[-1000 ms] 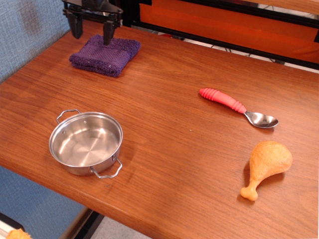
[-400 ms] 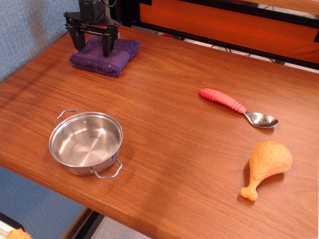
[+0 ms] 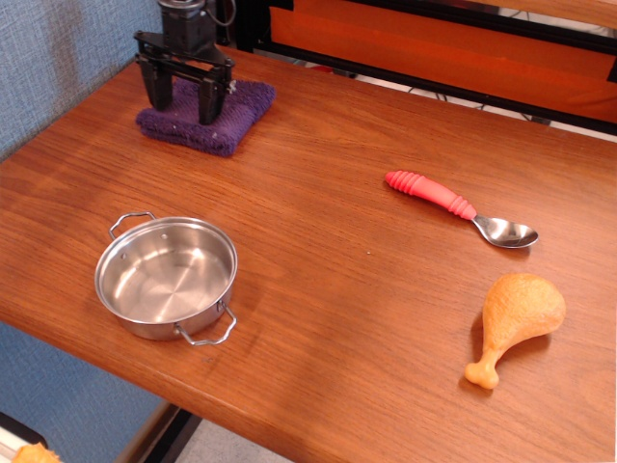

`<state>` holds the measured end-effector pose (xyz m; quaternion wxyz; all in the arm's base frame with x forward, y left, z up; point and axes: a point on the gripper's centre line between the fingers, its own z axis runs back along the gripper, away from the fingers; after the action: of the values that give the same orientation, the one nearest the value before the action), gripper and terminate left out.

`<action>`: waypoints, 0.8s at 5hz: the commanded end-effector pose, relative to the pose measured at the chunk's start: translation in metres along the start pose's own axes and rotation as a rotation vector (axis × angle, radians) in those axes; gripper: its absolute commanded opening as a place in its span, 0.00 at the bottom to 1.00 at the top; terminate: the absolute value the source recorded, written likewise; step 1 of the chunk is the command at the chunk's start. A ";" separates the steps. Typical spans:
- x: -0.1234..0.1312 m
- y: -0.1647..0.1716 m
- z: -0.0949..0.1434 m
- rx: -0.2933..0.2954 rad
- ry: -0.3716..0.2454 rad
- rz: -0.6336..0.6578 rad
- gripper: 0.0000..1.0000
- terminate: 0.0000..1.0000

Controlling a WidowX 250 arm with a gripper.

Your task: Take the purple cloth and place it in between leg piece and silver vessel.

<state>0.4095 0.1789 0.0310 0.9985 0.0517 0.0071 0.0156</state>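
Fingers (image 3: 157, 89) are being held spread apart, pressed down onto the purple cloth (image 3: 224, 118) at the desk's (image 3: 318, 280) far left corner. The silver vessel (image 3: 166, 277) and leg piece (image 3: 517, 318) are being kept well apart near the front edge.

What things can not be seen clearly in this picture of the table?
- Purple cloth: its middle is hidden behind the claw.
- Claw: its tips are dark against the cloth, so contact or closing cannot be told.
- Arm above the claw: cut off by the top edge.
- Orange thing in the bottom left corner: cut off by the edge.
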 end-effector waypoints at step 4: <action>-0.042 -0.036 0.007 -0.059 0.001 -0.611 1.00 0.00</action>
<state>0.3691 0.1302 0.0178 0.9593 0.0099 0.0360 -0.2800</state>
